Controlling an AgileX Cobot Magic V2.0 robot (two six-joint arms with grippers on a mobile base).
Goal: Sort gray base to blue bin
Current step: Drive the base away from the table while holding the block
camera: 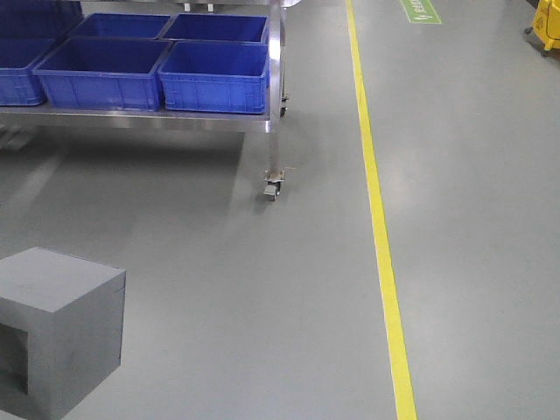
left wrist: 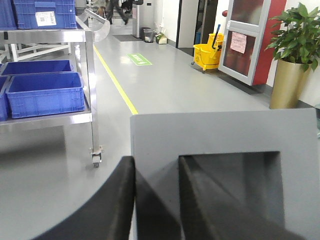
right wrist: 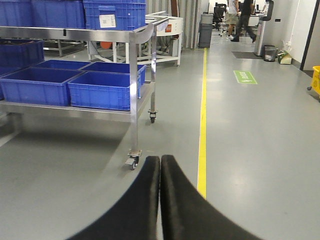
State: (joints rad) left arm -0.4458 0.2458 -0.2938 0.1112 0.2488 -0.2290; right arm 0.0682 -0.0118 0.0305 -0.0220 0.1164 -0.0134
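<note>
Astride gray base (left wrist: 225,132) border, left claw (left wrist: 156,165); snug

A stainless-steel cart (camera: 219,120) stands on the gray floor (camera: 472,175), and one swivel caster (camera: 272,189) shows under its near corner post. A yellow line (camera: 378,210) runs along the floor just beside the cart, with a green floor sign (left wrist: 139,59) on its other side. Farther off, a yellow mop bucket (left wrist: 208,55) sits near a door (left wrist: 246,37) with a red frame. A leafy plant (left wrist: 297,25) in a gold pot (left wrist: 286,82) stands beside that door. A person (right wrist: 245,17) walks in the far background.
</note>
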